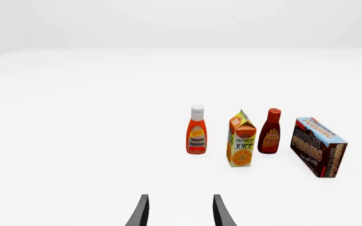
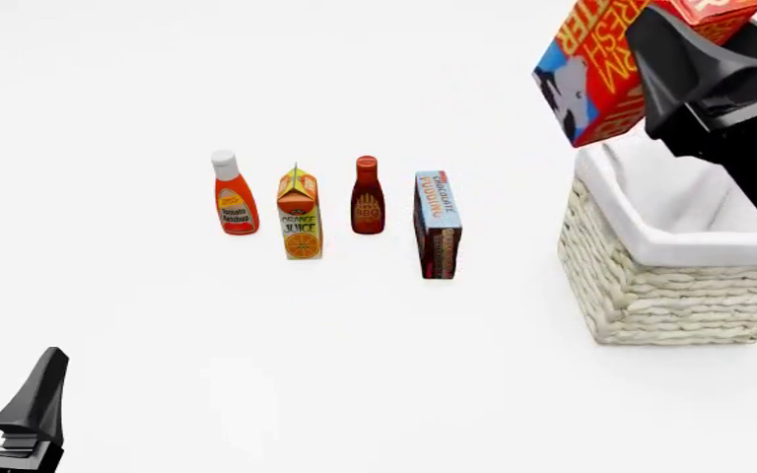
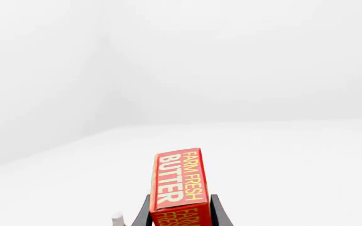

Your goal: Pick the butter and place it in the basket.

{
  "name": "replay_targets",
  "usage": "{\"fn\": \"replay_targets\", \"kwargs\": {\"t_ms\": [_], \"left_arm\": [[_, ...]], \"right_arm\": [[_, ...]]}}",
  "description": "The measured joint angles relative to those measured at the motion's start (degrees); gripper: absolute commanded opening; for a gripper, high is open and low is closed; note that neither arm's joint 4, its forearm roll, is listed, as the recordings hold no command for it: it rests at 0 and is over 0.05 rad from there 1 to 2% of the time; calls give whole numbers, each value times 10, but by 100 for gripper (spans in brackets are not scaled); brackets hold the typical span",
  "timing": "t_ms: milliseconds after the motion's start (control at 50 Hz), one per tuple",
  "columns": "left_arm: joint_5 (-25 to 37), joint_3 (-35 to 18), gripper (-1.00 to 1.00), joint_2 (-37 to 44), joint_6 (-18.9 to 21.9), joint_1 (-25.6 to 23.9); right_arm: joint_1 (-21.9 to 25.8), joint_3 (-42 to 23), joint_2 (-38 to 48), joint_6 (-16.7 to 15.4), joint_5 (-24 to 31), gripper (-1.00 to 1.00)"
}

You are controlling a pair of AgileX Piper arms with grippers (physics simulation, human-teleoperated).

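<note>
The butter [image 2: 602, 74], a red-orange box with yellow lettering and a blue cow patch, is held in the air at the upper right of the front view. My right gripper [image 2: 681, 49] is shut on it, above the left wall of the cream wicker basket [image 2: 668, 286] with its white liner. In the right wrist view the butter [image 3: 179, 186] sits between the fingers [image 3: 144, 212]. My left gripper [image 1: 179, 212] is open and empty, low at the front left of the table [image 2: 4, 404].
A row of groceries stands mid-table: ketchup bottle [image 2: 234, 194], orange juice carton [image 2: 299, 214], BBQ sauce bottle [image 2: 367, 195] and chocolate pudding box [image 2: 438, 225]. The same row shows ahead of the left gripper, with the pudding box [image 1: 318, 146] at its end.
</note>
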Motion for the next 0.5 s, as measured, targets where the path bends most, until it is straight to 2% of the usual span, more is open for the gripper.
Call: {"fn": "replay_targets", "kwargs": {"t_ms": [500], "left_arm": [[0,0,100,0,0,0]], "right_arm": [[-74,-7,18,8,-13,-100]]}}
